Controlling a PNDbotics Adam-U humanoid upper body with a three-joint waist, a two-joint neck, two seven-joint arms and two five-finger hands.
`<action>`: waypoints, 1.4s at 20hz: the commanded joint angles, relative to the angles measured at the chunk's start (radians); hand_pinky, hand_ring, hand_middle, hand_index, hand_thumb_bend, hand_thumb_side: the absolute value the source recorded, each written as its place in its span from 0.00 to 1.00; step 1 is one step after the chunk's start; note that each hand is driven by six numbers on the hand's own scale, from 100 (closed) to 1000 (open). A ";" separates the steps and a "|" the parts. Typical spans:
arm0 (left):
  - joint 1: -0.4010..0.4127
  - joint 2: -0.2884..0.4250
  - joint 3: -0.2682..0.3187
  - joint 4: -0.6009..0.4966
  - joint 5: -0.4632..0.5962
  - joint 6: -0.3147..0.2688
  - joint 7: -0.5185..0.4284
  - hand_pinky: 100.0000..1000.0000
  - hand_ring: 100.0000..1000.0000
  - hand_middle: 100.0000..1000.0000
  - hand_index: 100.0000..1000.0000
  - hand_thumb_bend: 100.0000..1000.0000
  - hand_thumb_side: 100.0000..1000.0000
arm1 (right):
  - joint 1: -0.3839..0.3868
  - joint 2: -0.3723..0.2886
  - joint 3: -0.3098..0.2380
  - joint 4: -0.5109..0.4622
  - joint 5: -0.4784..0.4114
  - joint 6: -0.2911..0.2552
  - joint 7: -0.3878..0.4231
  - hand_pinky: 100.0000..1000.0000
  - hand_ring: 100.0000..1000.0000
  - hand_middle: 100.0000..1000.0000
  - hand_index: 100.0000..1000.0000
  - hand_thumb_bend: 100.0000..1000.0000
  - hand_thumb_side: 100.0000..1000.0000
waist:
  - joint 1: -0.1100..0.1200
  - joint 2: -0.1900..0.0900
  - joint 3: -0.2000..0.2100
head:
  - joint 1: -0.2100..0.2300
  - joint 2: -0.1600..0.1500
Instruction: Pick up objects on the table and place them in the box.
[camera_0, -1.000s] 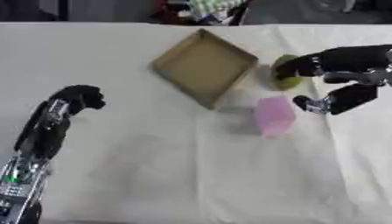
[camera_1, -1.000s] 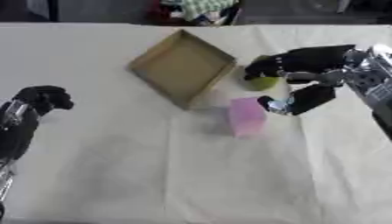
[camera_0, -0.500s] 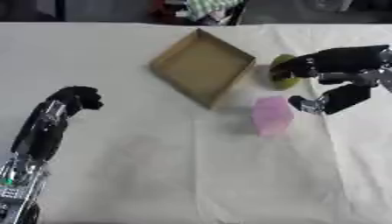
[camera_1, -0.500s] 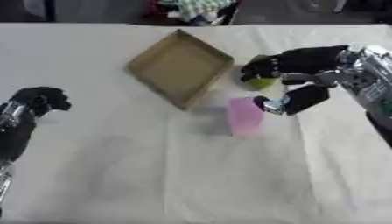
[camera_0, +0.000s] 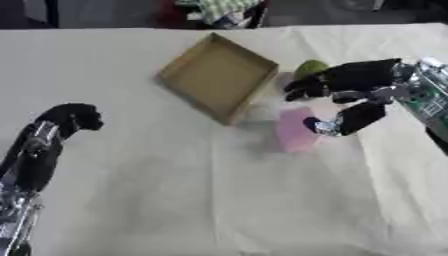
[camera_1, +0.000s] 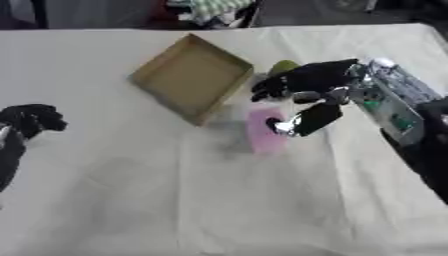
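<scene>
The right robot hand (camera_0: 346, 95) had slid closer to the box (camera_0: 217, 79), fingers spread over the pink block (camera_0: 296, 131), nothing gripped yet.

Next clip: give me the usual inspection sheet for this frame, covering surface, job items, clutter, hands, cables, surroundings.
Surface: table under a pale cloth, slightly creased.
Job's things: cardboard box open and with nothing seen inside; pink block lying on the cloth just right of the box's near corner; green object beside the box's right edge, partly hidden by the right hand.
Clutter: nothing seen.
Hands: right hand over the pink block, fingers spread with thumb below, not closed on it; left hand at the left edge, fingers curled, holding nothing.
Cables: nothing seen.
Surroundings: checked fabric and dark shapes beyond the far edge.
</scene>
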 joint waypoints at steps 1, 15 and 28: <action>-0.007 0.024 0.002 -0.014 0.000 -0.001 -0.003 0.67 0.60 0.57 0.71 0.00 1.00 | -0.011 -0.010 -0.010 0.014 0.052 -0.046 0.020 0.86 1.00 1.00 1.00 0.00 1.00 | -0.001 -0.016 0.001 | -0.002 -0.005; -0.008 0.023 0.002 -0.013 -0.001 -0.002 -0.003 0.67 0.60 0.57 0.71 0.00 1.00 | 0.006 0.013 -0.040 0.122 0.178 -0.059 -0.062 0.87 1.00 1.00 1.00 0.00 1.00 | 0.004 -0.017 -0.002 | -0.006 -0.006; -0.006 0.023 0.005 -0.013 -0.001 -0.002 -0.002 0.67 0.60 0.57 0.71 0.00 1.00 | -0.001 0.010 -0.039 0.045 0.180 -0.050 -0.071 0.87 1.00 1.00 1.00 0.00 0.99 | 0.001 -0.019 -0.004 | -0.011 -0.007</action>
